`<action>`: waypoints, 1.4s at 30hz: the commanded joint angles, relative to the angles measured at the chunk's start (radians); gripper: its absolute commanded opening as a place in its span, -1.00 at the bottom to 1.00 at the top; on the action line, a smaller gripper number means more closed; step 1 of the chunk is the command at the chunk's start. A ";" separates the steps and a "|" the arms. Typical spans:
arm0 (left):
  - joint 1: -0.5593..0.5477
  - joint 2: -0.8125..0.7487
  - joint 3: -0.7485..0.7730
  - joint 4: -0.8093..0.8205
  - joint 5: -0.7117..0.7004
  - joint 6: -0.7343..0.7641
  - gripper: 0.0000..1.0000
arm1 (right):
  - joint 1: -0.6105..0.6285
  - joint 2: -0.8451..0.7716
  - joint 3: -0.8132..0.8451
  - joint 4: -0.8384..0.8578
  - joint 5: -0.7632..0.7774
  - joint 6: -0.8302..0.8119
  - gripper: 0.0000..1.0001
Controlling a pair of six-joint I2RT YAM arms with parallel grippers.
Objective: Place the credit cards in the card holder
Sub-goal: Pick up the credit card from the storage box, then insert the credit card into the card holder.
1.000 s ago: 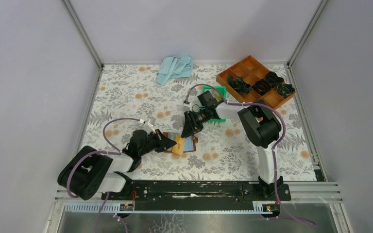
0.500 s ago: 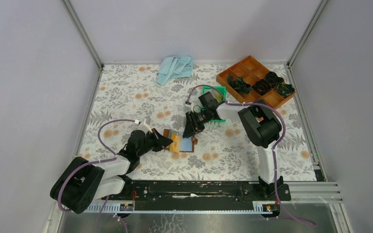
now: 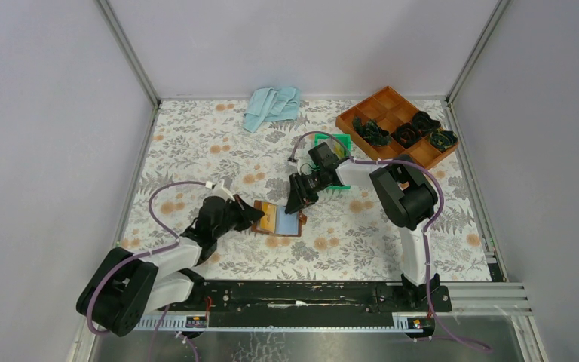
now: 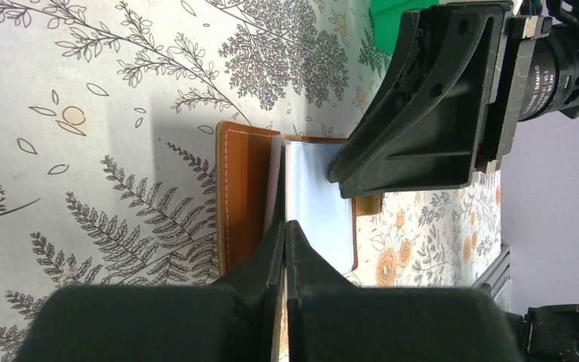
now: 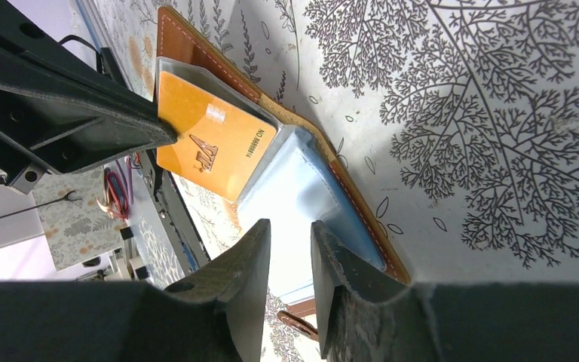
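Leather card holder [image 4: 243, 196] lay open on table [image 3: 196, 143]. Your left tool [image 4: 284, 230], closed, touched gold card [image 5: 215, 147] inside; your right tool [image 5: 290, 230] hovered over light blue card [image 5: 301, 181] beside it, jaws slightly parted.

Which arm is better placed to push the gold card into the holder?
Left, probably. The left gripper is shut on the gold card, which lies on the open holder. The right gripper hovers open above the blue card, holding nothing.
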 commanded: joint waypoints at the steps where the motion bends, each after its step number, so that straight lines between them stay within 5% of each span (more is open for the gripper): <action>1: 0.014 0.016 0.032 -0.013 -0.037 0.036 -1.00 | -0.005 -0.045 0.000 -0.015 0.035 -0.023 -0.33; 42: 0.044 0.048 -0.056 0.193 0.058 -0.076 -1.00 | -0.005 -0.035 -0.010 -0.006 0.046 -0.029 -0.40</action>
